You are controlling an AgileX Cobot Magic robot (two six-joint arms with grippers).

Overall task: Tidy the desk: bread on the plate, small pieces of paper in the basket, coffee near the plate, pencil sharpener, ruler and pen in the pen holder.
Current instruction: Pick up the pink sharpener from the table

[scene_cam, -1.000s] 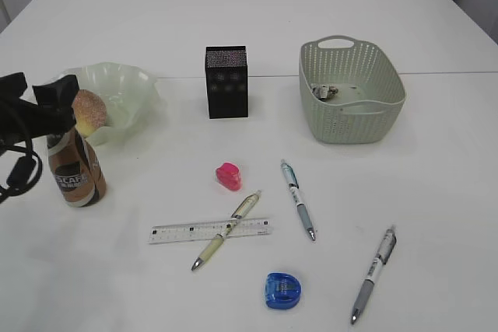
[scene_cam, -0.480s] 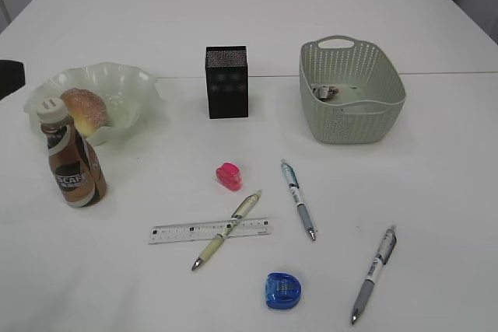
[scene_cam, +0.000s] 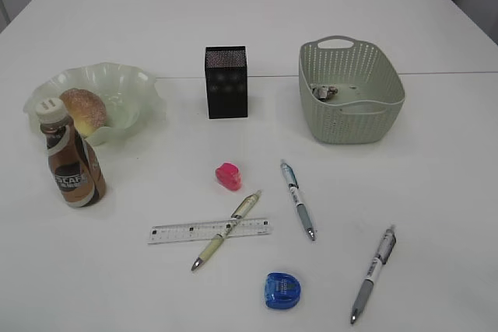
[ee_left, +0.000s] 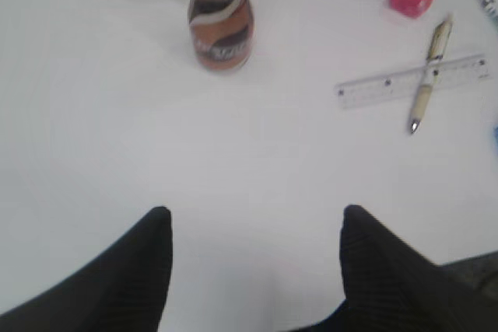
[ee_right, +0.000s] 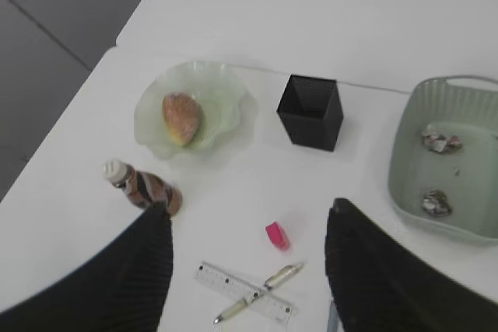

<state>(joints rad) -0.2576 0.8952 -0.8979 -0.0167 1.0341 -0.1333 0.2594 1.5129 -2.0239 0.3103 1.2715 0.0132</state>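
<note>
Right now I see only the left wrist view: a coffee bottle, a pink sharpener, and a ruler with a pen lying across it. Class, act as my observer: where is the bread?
Observer: The bread lies in the green glass plate, just behind the coffee bottle.
Operator: And the paper pieces?
Observer: Two crumpled paper balls are inside the green basket.
Operator: Anything in the pen holder yet?
Observer: From the right wrist view, the black mesh pen holder looks empty.
</note>
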